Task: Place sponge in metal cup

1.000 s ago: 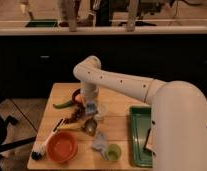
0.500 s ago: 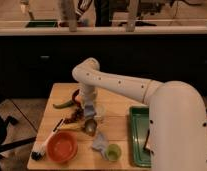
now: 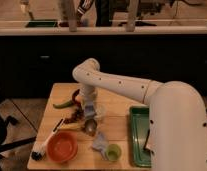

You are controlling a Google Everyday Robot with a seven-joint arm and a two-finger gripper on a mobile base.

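Observation:
My gripper (image 3: 90, 109) hangs straight down from the white arm over the middle of the wooden table (image 3: 117, 102). A small pale bluish thing, perhaps the sponge (image 3: 91, 107), sits at its tip; I cannot tell whether it is held. The metal cup (image 3: 90, 125) stands on the table just below and in front of the gripper, its dull grey opening facing up. The gripper is right above the cup, close to it.
An orange bowl (image 3: 62, 146) and a dish brush (image 3: 45, 144) are at the front left. A crumpled grey-blue cloth (image 3: 101, 142) and a green cup (image 3: 113, 151) are in front. A green pepper (image 3: 62, 104) lies left. A green tray (image 3: 139, 134) lies right.
The arm's elbow has shifted slightly left and down. The gripper stays over the metal cup. The things on the table have not moved.

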